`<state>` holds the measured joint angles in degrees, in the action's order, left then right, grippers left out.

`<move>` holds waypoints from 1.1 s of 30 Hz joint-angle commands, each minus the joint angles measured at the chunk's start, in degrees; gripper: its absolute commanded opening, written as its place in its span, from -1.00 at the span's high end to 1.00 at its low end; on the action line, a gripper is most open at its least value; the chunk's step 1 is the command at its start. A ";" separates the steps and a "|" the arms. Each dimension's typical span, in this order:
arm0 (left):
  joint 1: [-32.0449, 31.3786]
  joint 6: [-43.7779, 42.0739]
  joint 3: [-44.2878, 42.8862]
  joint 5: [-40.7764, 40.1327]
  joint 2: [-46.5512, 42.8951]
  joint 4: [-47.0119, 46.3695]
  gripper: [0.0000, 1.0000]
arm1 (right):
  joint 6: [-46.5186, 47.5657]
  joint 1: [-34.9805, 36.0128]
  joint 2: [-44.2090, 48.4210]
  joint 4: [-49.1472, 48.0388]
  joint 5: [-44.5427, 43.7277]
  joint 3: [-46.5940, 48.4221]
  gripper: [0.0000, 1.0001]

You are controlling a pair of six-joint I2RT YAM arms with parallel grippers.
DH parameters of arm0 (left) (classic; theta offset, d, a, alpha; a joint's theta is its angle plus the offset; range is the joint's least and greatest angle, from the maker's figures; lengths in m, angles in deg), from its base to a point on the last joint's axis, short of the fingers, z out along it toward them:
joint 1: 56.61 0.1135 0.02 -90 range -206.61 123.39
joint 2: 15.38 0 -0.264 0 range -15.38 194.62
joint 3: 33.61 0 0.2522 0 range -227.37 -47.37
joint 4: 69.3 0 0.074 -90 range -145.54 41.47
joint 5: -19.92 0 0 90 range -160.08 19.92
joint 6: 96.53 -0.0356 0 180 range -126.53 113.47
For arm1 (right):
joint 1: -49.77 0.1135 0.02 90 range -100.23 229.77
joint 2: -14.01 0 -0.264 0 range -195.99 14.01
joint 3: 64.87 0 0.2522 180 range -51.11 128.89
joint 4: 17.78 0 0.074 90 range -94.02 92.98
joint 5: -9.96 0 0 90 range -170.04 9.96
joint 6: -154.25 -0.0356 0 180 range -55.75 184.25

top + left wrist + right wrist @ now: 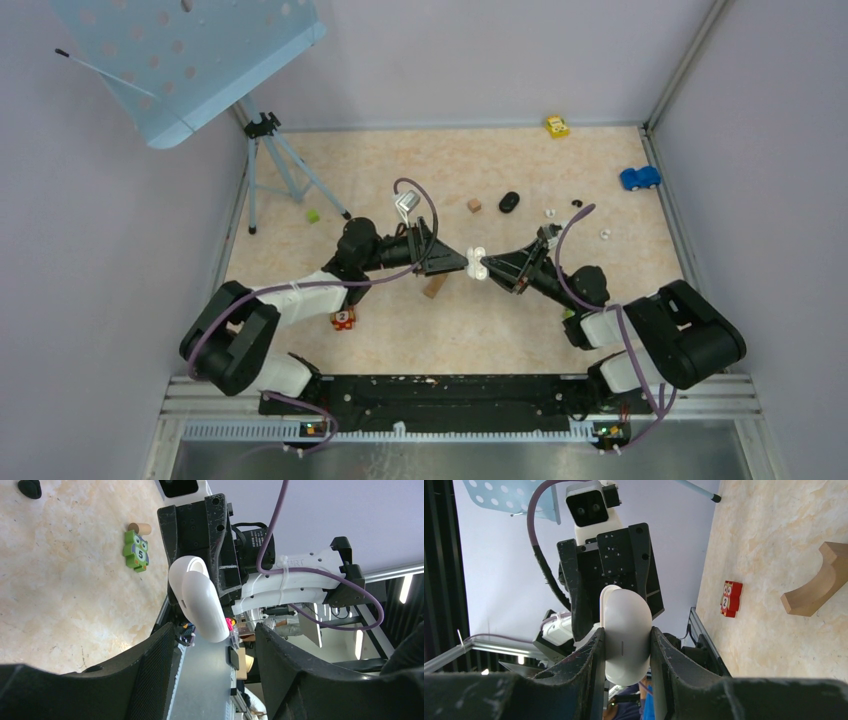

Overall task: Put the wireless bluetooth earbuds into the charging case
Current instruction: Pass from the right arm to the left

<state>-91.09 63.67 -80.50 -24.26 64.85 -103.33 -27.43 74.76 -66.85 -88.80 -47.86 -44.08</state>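
Right pincer [626, 639] is closed on the sides of the white charging case [624, 615], holding it in the air above the table [400, 170] (about mid-table). Left pincer [212, 635] faces it, jaws wide apart, gripping nothing. Two white earbuds lie on the table, well apart.

Our setup sits on a beige marbled tabletop [480, 330], boxed in by plain pale lavender walls [480, 60]. A metal corner post [685, 65] runs up at the back right. Thin metal trim lines the table's sides, and we've got ribbed aluminium rails [190, 400] across the near edge. Back left there's a blue-legged tripod [262, 128] standing on the table, with a light blue perforated panel [190, 60] tilted above it. In the left wrist view we can make out bright strip lights [405, 587] somewhere beyond the table.
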 commanded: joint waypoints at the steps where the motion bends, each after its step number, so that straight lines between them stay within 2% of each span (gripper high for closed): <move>1: -0.14 1.04 -1.39 1.29 2.07 -6.11 -0.28 | 0.27 0.23 0.85 -13.99 -0.31 1.03 1.00; 5: -0.13 0.65 -1.78 1.43 3.56 -6.10 -0.25 | 0.27 0.23 0.92 -13.95 -0.32 1.06 1.00; 15: -0.22 4.74 -2.10 1.99 6.74 -12.63 -0.13 | 0.10 0.27 0.88 -13.97 -0.19 1.32 1.00; 18: -0.16 5.51 -2.43 2.42 7.57 -13.82 0.01 | 0.06 0.30 0.97 -13.98 -0.27 1.36 1.00; 33: -0.49 5.86 -3.59 3.02 8.52 -14.08 0.07 | 0.10 0.33 0.65 -13.98 -0.28 1.50 1.00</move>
<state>-91.26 69.39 -82.00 -22.24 72.67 -113.18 -27.50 74.76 -66.85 -88.82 -47.86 -43.93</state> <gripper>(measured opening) 0.465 0.314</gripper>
